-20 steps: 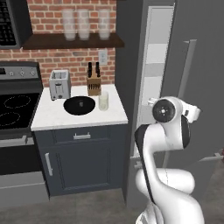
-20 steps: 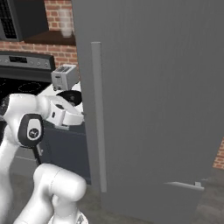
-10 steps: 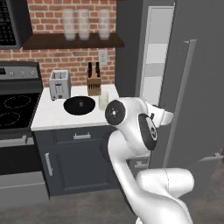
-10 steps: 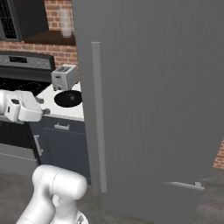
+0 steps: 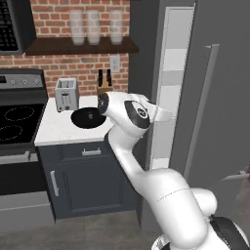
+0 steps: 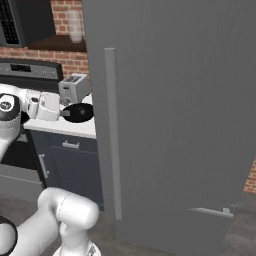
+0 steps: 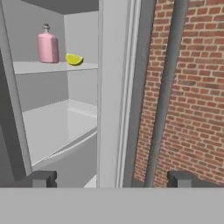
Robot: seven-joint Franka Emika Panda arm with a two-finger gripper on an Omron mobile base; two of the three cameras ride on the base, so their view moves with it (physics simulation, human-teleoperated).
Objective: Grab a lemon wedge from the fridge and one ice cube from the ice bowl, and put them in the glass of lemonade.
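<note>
In your hand view the gripper (image 7: pixel 111 179) is wide open with nothing in it, its two dark tips low in the frame, and the lemon wedge (image 7: pixel 74 59) sits in the upper left on a white shelf (image 7: pixel 52 67) inside the fridge (image 7: pixel 113 87), right beside a pink bottle (image 7: pixel 47 46). In the left base view the fridge door (image 5: pixel 219 97) stands open on the right, and the black ice bowl (image 5: pixel 88 117) lies on the white bench (image 5: pixel 58 131) in the middle left, near the toaster (image 5: pixel 66 94).
</note>
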